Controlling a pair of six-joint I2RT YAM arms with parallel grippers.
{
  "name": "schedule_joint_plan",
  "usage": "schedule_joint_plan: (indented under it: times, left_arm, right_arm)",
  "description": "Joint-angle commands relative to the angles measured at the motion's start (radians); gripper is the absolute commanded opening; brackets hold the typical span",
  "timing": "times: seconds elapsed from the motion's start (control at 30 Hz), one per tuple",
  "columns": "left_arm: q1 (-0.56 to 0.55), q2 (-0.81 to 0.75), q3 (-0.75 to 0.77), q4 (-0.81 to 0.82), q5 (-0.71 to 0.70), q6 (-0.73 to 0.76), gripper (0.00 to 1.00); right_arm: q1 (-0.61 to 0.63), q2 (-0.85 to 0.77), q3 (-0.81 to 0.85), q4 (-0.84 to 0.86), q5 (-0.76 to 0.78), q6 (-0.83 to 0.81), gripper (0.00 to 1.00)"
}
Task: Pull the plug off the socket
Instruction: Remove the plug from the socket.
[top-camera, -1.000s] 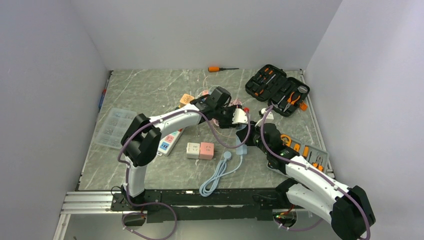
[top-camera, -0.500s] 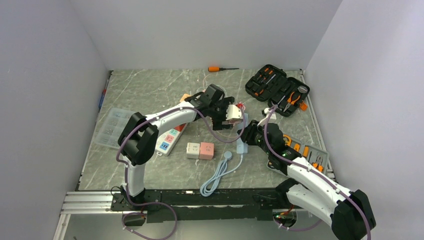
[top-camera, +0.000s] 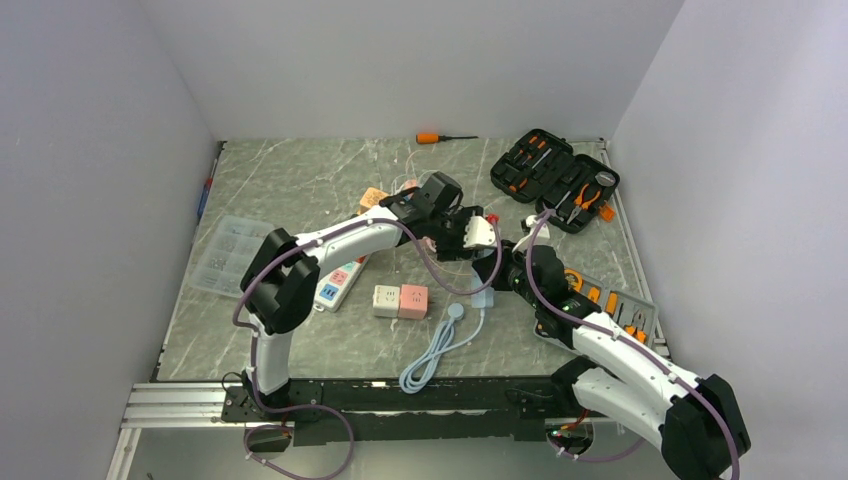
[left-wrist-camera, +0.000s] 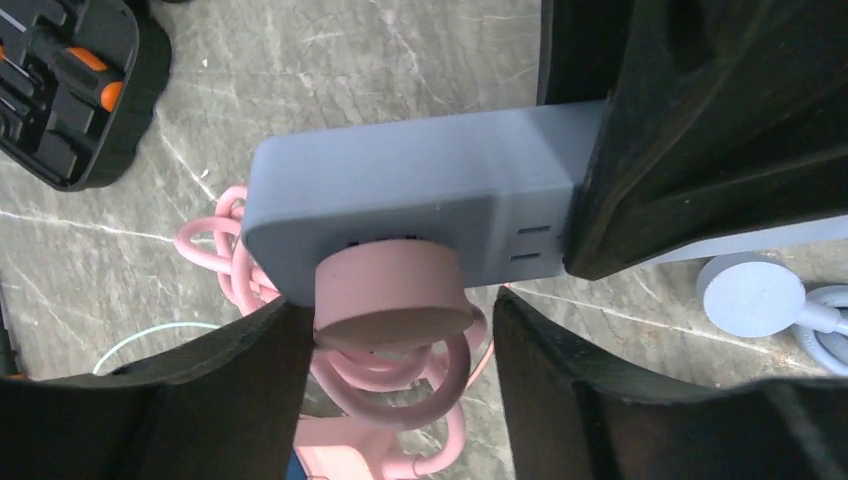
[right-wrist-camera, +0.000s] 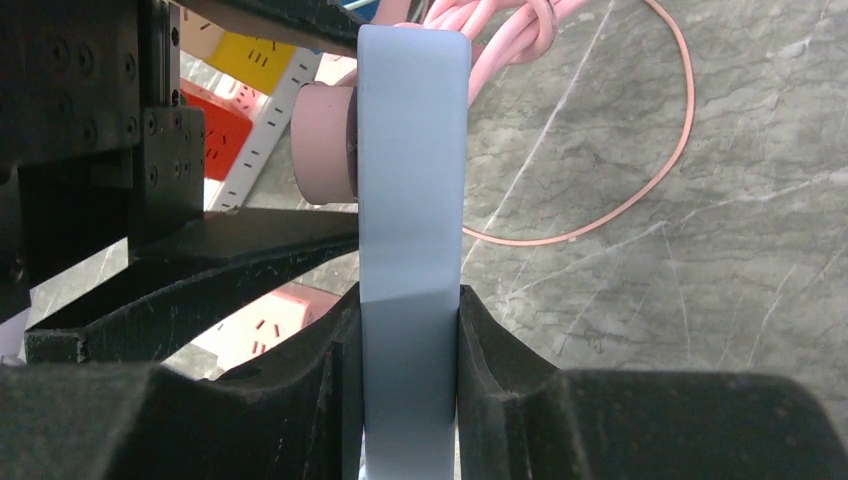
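Plug (left-wrist-camera: 390, 295) seated in socket (left-wrist-camera: 400, 190)

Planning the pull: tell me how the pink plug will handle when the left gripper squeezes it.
The pink plug looks round and smooth-sided, so the left gripper may slip or twist on it. Its pink cord lies in loose coils, so it should trail limply. The socket strip, clamped by the right gripper, probably won't follow.

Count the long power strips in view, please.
2. A grey-blue plastic power strip is clamped in the right gripper. A white plastic strip with coloured outlets lies by the left arm. Others may be hidden under the arms.
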Motion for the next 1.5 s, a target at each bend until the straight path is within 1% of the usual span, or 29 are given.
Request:
schedule_joint_plan:
  times: [0.0,0.03,0.07,0.13,0.17,0.2,0.4,0.6,0.63,0.67,0.7,0.73,0.8,0.83,0.87,0.9,1.0,1.07,1.1,1.2,1.3,1.4,1.47]
  left_arm:
    - [-0.01,0.02,0.016,-0.01,0.011,0.012,0.61]
    - [-0.013,0.021,0.013,-0.007,0.001,0.003,0.55]
    - [-0.014,0.02,0.011,0.002,-0.01,-0.011,0.46]
    - [-0.014,0.014,-0.001,0.023,-0.049,-0.034,0.17]
    - [-0.014,0.007,-0.014,0.046,-0.076,-0.044,0.06]
    - [-0.015,0.0,-0.023,0.054,-0.097,-0.046,0.0]
    - [0.0,-0.056,-0.069,0.055,-0.118,-0.072,0.0]
    - [0.01,-0.062,-0.031,0.023,-0.056,-0.14,0.0]
    - [0.009,-0.062,-0.026,0.011,-0.041,-0.148,0.12]
    - [0.008,-0.062,-0.021,-0.001,-0.027,-0.158,0.33]
    - [0.008,-0.063,-0.02,-0.009,-0.014,-0.172,0.46]
    - [0.01,-0.066,-0.022,-0.01,-0.005,-0.186,0.53]
    - [0.011,-0.075,-0.026,-0.012,0.003,-0.202,0.63]
    - [0.011,-0.082,-0.031,-0.012,-0.001,-0.209,0.71]
    - [0.012,-0.095,-0.038,-0.01,-0.01,-0.214,0.83]
    - [0.012,-0.115,-0.051,0.003,-0.032,-0.219,0.85]
    - [0.011,-0.205,-0.132,0.105,-0.149,-0.244,0.87]
    - [0.01,-0.302,-0.241,0.225,-0.232,-0.238,0.88]
    - [0.006,-0.341,-0.289,0.284,-0.264,-0.228,0.93]
    - [-0.023,-0.412,-0.403,0.411,-0.329,-0.183,0.95]
    - [-0.058,-0.431,-0.513,0.59,-0.405,-0.145,0.95]
    - [-0.087,-0.41,-0.56,0.691,-0.449,-0.113,0.95]
    - [-0.105,-0.384,-0.589,0.773,-0.478,-0.087,0.96]
  right_arm:
    - [0.002,-0.018,0.077,0.181,-0.035,0.035,0.0]
    - [0.002,-0.016,0.081,0.18,-0.033,0.038,0.0]
    - [0.002,-0.014,0.084,0.175,-0.026,0.04,0.0]
    - [0.002,-0.014,0.087,0.165,-0.016,0.051,0.0]
    - [0.002,-0.016,0.086,0.163,-0.011,0.056,0.0]
    - [0.002,-0.016,0.083,0.157,-0.003,0.062,0.0]
    - [0.0,-0.022,0.045,0.145,0.019,0.087,0.0]
    - [0.0,-0.024,0.028,0.156,0.018,0.096,0.0]
    - [0.0,-0.026,0.029,0.155,0.016,0.095,0.0]
    - [0.001,-0.027,0.031,0.154,0.014,0.096,0.0]
    - [0.0,-0.03,0.035,0.153,0.012,0.096,0.0]
    - [0.001,-0.033,0.038,0.152,0.011,0.099,0.0]
    - [0.0,-0.035,0.048,0.147,0.011,0.108,0.0]
    - [-0.002,-0.032,0.056,0.142,0.012,0.114,0.0]
    - [-0.002,-0.028,0.064,0.134,0.013,0.12,0.0]
    - [-0.001,-0.022,0.078,0.119,0.015,0.127,0.0]
    - [-0.004,-0.01,0.118,0.088,0.017,0.148,0.0]
    - [-0.008,-0.008,0.134,0.081,0.016,0.176,0.0]
    - [-0.01,-0.005,0.146,0.073,0.016,0.192,0.0]
    - [-0.014,0.004,0.175,0.06,0.002,0.25,0.0]
    - [-0.017,0.018,0.207,0.044,-0.019,0.316,0.0]
    - [-0.017,0.025,0.239,0.006,-0.038,0.356,0.0]
    - [-0.018,0.02,0.242,0.012,-0.051,0.379,0.0]
